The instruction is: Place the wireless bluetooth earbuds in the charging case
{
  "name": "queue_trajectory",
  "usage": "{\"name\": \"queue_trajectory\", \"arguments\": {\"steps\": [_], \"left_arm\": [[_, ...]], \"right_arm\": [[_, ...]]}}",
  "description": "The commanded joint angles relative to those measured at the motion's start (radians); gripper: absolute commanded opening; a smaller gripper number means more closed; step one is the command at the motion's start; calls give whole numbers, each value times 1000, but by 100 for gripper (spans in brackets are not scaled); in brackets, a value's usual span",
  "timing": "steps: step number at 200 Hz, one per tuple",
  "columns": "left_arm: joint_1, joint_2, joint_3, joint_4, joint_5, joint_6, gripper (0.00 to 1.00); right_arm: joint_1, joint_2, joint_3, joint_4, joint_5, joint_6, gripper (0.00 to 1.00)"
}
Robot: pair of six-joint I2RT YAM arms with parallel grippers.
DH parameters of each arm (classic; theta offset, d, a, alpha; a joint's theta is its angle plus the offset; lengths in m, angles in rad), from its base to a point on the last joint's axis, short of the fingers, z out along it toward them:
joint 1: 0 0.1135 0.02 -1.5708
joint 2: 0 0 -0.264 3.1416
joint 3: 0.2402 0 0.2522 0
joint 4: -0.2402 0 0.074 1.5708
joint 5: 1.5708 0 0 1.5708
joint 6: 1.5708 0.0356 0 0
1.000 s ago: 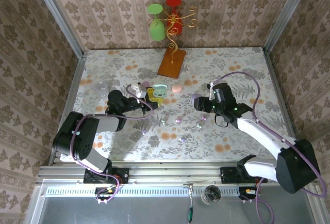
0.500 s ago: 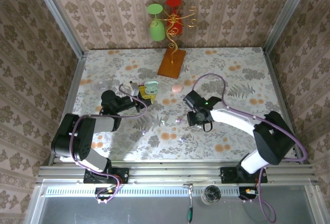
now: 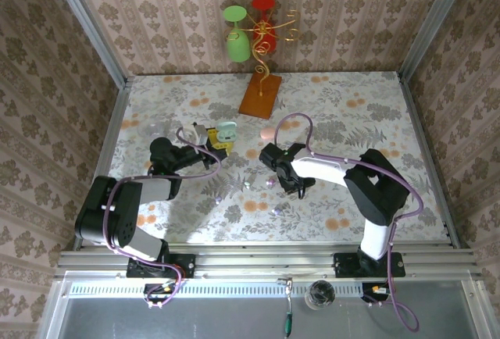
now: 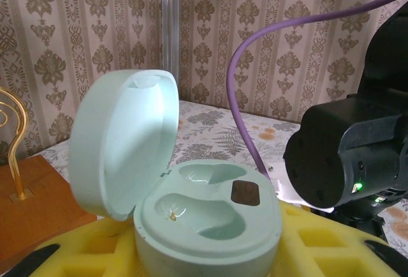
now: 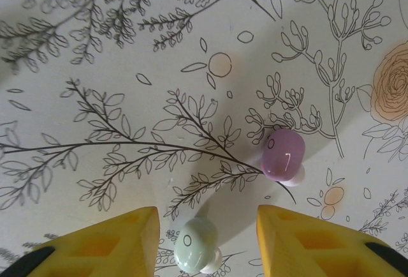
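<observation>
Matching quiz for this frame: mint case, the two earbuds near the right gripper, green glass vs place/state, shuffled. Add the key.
1. mint case
2. mint earbud
3. purple earbud
4. green glass

A. hangs upside down on the stand
B. in the gap of the open right gripper
C. lid up, no earbud inside
D. on the table, outside that gripper's gap

Pairs: 1-C, 2-B, 3-D, 4-A

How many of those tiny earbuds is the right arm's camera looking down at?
2: a purple earbud right of centre, and a mint earbud between the yellow fingertips. Others may lie outside this view.
</observation>
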Motion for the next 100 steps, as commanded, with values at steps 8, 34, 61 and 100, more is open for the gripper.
{"name": "queue_trajectory", "arguments": {"steps": [8,34,61,100], "left_arm": [[6,-22,-12,21,11,19,42],[6,-21,-12,20,14,19,42],[6,-23,-13,21,21,15,42],[6,-24,-14,21,22,12,42]], "right_arm": [[6,36,20,-53,31,15,43],[6,36,15,-62,11,17,42],[7,27,7,-91,27,25,36],[5,17,9,-102,33,23,30]]}}
